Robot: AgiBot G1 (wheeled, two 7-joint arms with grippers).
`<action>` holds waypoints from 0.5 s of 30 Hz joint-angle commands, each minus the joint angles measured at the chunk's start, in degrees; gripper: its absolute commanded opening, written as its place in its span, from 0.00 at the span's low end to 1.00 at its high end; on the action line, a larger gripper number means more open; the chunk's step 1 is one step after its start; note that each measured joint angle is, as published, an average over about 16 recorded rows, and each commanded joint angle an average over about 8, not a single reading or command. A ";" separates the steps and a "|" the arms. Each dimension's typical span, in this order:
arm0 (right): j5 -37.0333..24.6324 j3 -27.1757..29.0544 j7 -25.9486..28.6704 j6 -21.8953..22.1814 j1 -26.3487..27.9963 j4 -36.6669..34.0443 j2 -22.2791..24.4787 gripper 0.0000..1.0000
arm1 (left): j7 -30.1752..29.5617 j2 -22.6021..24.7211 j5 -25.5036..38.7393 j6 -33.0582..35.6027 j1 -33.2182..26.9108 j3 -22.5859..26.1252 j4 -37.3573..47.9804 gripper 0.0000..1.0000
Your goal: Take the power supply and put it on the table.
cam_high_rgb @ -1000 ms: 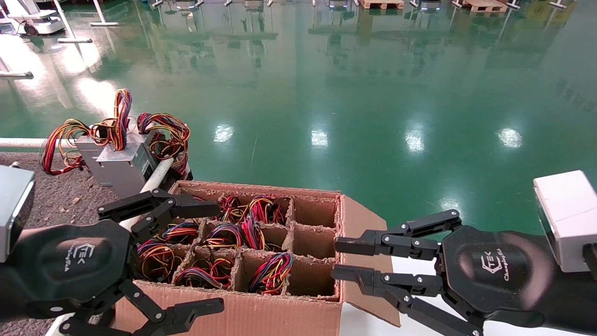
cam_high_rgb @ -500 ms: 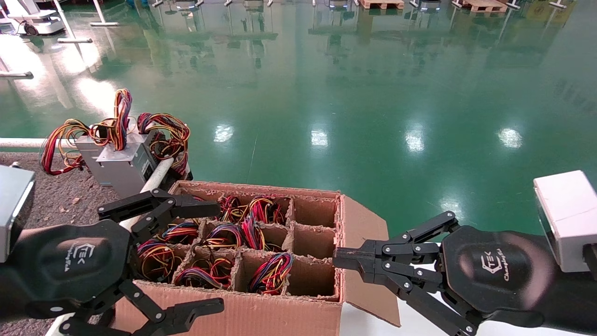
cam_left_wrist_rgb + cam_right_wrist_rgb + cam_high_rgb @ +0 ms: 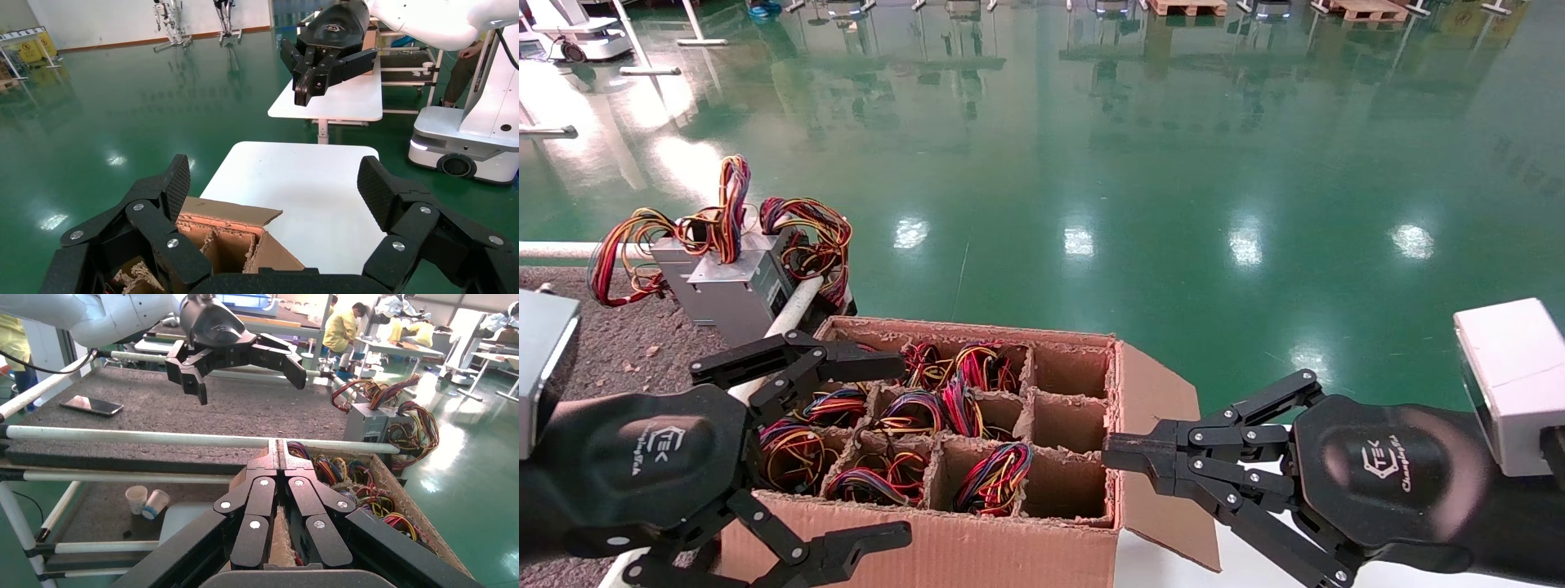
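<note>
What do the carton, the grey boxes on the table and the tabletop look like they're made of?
Carton: brown corrugated cardboard, matte, with ragged fibrous edges on its dividers. Grey boxes: apparently sheet metal, dull silver with crisp folded edges and a label; the wires look plastic-insulated. Table: dark, rough, speckled surface, possibly felt or rubber matting; its white rail looks like smooth painted or plastic tube.

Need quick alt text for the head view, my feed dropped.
A divided cardboard carton holds wire bundles. The open left tool hovers over its left side, and the shut right tool sits at its right flap. Two grey power supplies stand on the speckled table behind, left.
</note>
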 commanded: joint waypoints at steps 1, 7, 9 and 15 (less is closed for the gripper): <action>0.00 0.00 0.00 0.00 0.00 0.00 0.00 0.75 | 0.09 0.15 -0.29 -0.14 0.35 -0.08 0.04 1.00; 0.00 -0.01 -0.01 -0.01 0.01 -0.02 0.00 1.00 | -0.90 -1.16 4.81 1.73 -4.94 1.60 0.48 1.00; 0.01 -0.02 -0.02 -0.01 0.02 -0.02 0.00 1.00 | -1.20 -0.96 7.81 2.66 -7.97 2.90 1.85 1.00; 0.01 -0.04 -0.02 -0.01 0.02 -0.03 0.00 1.00 | 0.36 3.78 14.17 4.24 -14.52 7.75 10.30 1.00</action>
